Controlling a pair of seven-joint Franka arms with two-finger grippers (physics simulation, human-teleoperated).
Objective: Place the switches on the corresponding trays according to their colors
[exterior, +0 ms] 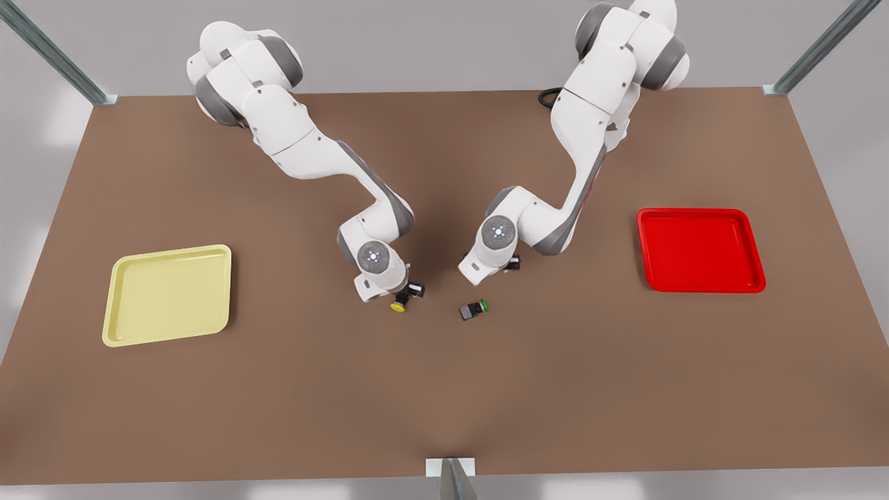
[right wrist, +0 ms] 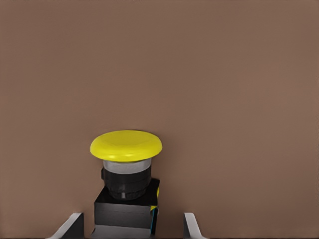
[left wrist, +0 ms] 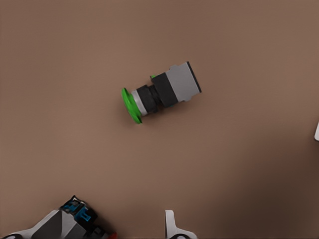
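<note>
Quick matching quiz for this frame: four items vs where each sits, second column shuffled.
1. yellow-capped switch
2. green-capped switch
3. yellow tray
4. red tray

a. table's right side in the front view
b. between the right gripper's open fingers
c. on its side on bare table, beside the left gripper
d. table's left side in the front view

Pairs: 1-b, 2-c, 3-d, 4-a

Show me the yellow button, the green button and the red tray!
yellow switch [right wrist: 126,145], right wrist view, on its cap.
green switch [left wrist: 162,92], left wrist view, on its dark body.
red tray [exterior: 700,250], front view, on its floor.
</note>
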